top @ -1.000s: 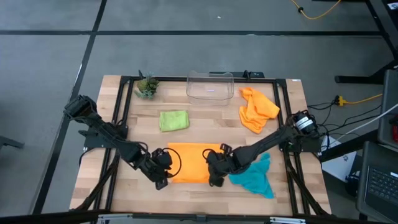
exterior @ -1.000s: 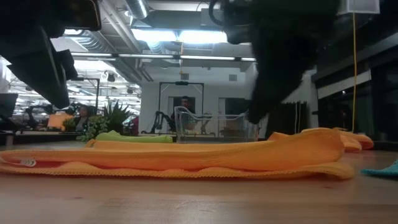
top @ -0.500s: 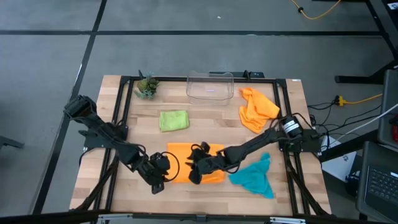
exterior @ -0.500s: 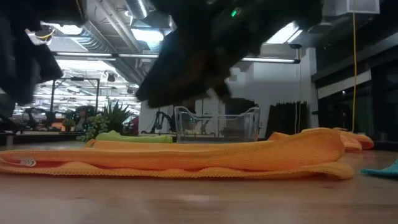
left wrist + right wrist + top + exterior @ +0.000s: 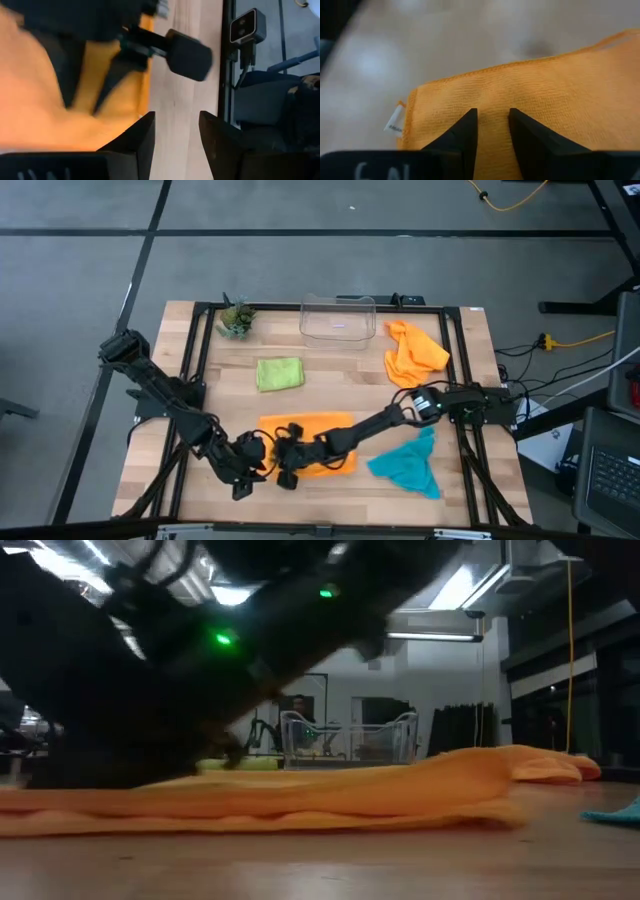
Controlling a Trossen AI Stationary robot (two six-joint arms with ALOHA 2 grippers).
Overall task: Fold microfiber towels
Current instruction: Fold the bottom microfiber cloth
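Observation:
An orange towel lies folded flat at the table's near middle. My right gripper reaches across it from the right. Its slightly parted fingers are down at the towel's left end, near the corner with a white tag. My left gripper hovers open over bare wood just off the towel's near left corner. A lime green towel lies folded farther back. A second orange towel is crumpled at the far right. A teal towel lies bunched at the near right. My right gripper rests its two fingertips on the orange towel's top layer near its left end, slanting down from the table's right. Nothing is pinched between them. The towel lies flat on the table under them.
A clear plastic bin stands at the far middle, with a small potted plant at the far left. A black frame runs around the table's edges. Bare wood shows along the near edge.
My right gripper has swept down and toward the table's left edge, from the orange towel's right end to its left end. The towel has slid a little left and looks flatter at its right end. My left gripper has drawn back slightly toward the near left.

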